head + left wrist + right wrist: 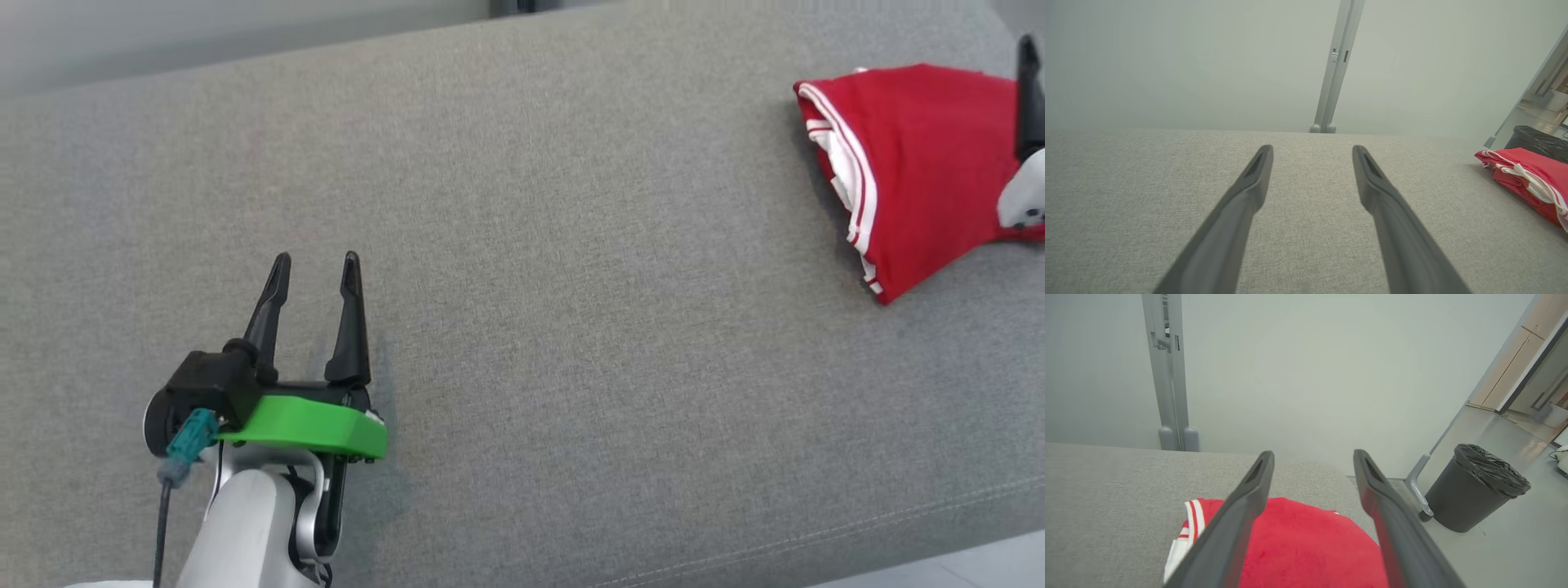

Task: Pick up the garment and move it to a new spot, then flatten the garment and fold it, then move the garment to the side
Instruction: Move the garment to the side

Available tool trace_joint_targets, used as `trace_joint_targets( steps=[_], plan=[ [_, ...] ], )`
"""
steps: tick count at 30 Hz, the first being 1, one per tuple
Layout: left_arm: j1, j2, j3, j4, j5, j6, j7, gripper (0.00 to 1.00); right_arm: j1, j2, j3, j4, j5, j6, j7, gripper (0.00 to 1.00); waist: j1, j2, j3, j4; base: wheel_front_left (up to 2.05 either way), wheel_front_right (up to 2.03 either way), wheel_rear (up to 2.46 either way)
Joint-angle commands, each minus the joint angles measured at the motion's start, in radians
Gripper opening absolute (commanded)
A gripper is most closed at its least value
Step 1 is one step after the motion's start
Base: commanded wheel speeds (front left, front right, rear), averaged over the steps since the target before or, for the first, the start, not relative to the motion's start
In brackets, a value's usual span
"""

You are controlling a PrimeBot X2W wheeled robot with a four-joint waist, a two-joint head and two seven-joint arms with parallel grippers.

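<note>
The folded red garment (914, 163) with white stripes lies at the far right end of the grey fabric counter (571, 327). The right tool (1313, 454) is above it with both fingers spread wide, gripping nothing. The left tool (317, 260) is well apart from it, over bare fabric near the counter's front, equally wide open and empty.

The cushion (571, 327) lies open from the left gripper (317, 261) to the garment (914, 163) at its right end. A wall (1167, 61) and post (1337, 65) back it; a bin (1474, 490) stands past the garment
</note>
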Motion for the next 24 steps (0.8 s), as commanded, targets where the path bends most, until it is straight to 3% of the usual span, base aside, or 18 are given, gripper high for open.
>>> trace_joint_targets(
  steps=[1, 12, 24],
  plan=[
    [-0.007, 0.0, 0.008, 0.01, -0.013, 0.006, -0.003, 1.0, 0.024, 0.01, 0.004, -0.015, 0.021, -0.001, -0.002, 1.0, 0.0, -0.0001, -0.068, 0.001, 0.0, 0.0, 0.0],
    [0.063, -0.017, 0.061, 0.136, -0.084, 0.008, -0.017, 1.0, 0.279, 0.101, 0.013, -0.224, 0.13, -0.001, -0.002, 1.0, 0.0, -0.0001, -0.201, 0.022, 0.0, 0.0, 0.0],
    [0.141, -0.006, 0.091, 0.156, -0.065, 0.011, -0.018, 1.0, 0.519, 0.304, -0.083, -0.471, 0.015, -0.001, 0.029, 1.0, 0.0, -0.0001, -0.25, 0.067, 0.0, 0.0, 0.0]
  ],
)
